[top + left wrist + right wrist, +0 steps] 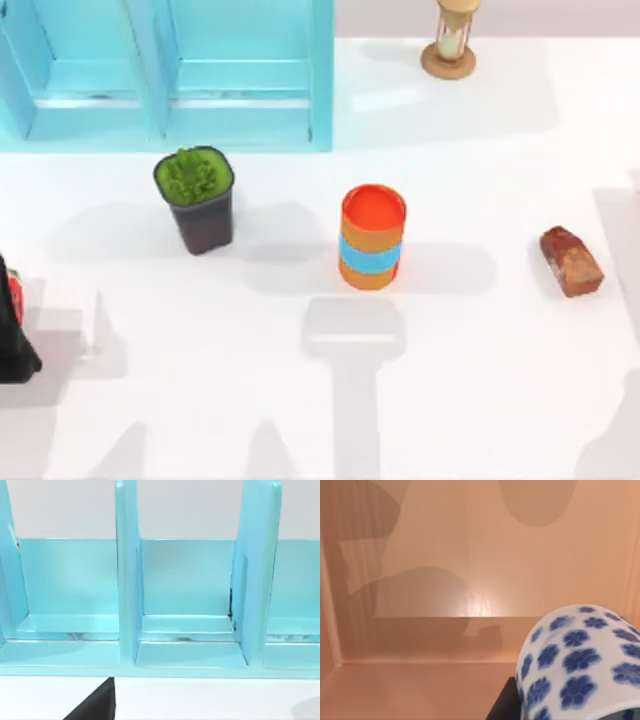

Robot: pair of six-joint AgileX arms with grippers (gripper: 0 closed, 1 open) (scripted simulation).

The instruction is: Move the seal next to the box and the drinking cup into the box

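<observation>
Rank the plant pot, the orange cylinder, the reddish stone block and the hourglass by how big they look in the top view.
1. Dark pot with the green plant and orange cylinder with a blue band: they look alike, too close to rank.
2. Reddish-brown mottled stone seal and wooden hourglass: unsure, since the picture's edge cuts off the hourglass's top.

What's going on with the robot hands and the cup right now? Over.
Left arm parked at table's left edge. Drinking cup over the tan box in right wrist view. Seal lying on table, right side.

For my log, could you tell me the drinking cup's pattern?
White with blue flowers; the drinking cup shows best in the right wrist view.
</observation>
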